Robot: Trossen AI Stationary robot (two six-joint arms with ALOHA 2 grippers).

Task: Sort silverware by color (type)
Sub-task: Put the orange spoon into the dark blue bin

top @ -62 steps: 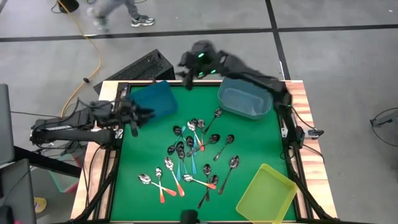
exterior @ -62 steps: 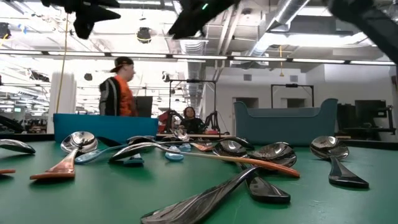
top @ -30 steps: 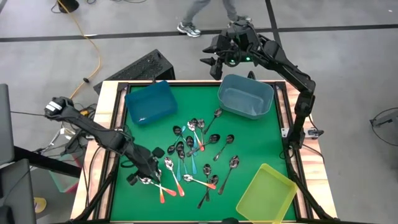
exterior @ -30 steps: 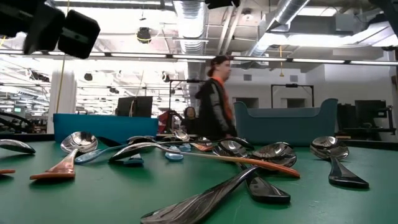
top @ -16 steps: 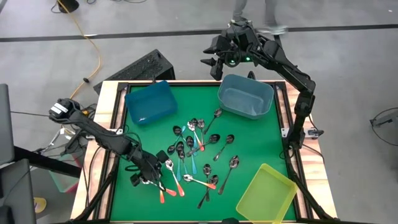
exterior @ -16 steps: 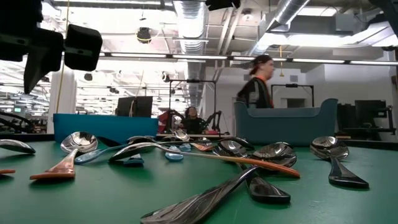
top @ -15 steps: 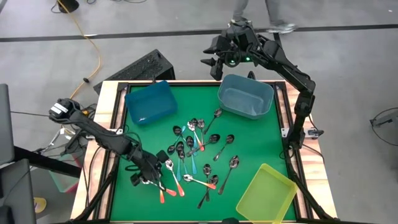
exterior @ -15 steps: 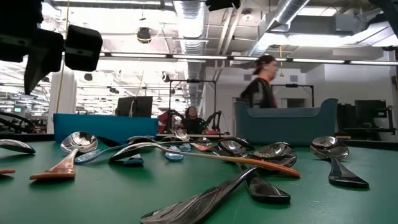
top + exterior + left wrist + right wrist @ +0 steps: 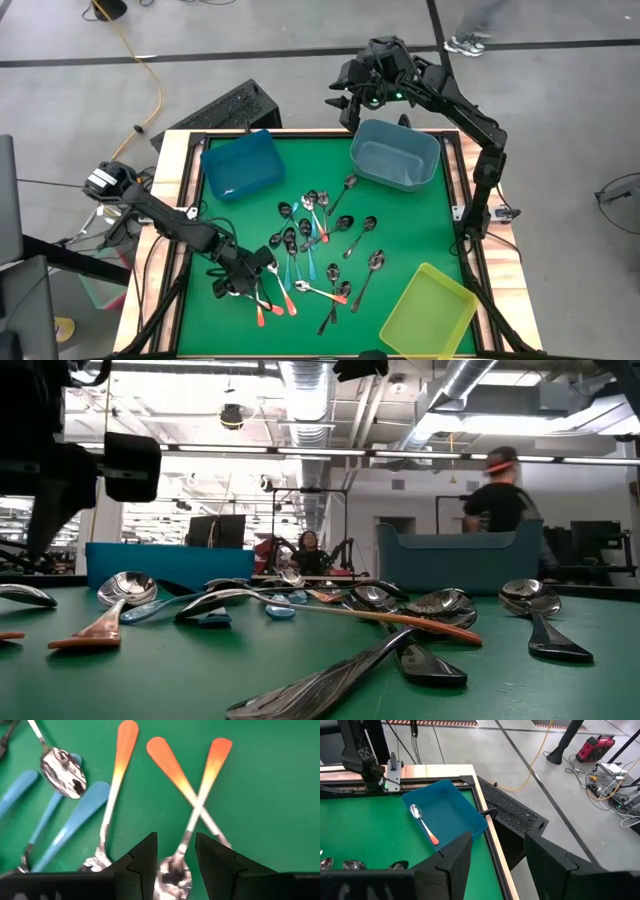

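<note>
The left gripper (image 9: 243, 277) is held low over the green felt table (image 9: 420, 225), fingers parted astride an orange-handled metal spoon (image 9: 195, 820). The right gripper (image 9: 345, 100) is raised beyond the grey-blue plastic bin (image 9: 395, 155), fingers apart and nothing held. Only the right wrist view reveals one orange spoon (image 9: 423, 824) inside the blue rectangular bin (image 9: 447, 815) – concrete floor lies beyond.

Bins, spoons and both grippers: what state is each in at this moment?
left gripper: open, low over the bowl of one of two crossed orange-handled spoons
right gripper: open, raised beyond the table's far edge
blue bin: holds one orange-handled spoon
grey-blue bin: empty
yellow bin: no spoon visible in it
spoon pile: unsorted on the green mat
</note>
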